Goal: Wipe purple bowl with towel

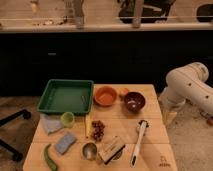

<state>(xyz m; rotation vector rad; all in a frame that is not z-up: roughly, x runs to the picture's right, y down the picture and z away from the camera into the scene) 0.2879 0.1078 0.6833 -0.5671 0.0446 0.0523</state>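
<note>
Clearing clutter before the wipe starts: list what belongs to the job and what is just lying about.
Belongs to the job:
purple bowl
towel, left of the green cup
claw, raised beside the table's right edge, touching nothing on it

Just lying about:
green tray
orange bowl
green cup
blue sponge
white brush
metal cup

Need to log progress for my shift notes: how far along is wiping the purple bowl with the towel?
Done: nothing visible. The grey-blue cloth towel lies near the left edge of the wooden table, far from the round dark purple bowl. In hand: the towel is not gripped; the gripper hangs beside the table's right edge, away from both. Left: fetching the towel, carrying it to the bowl, wiping.
</note>
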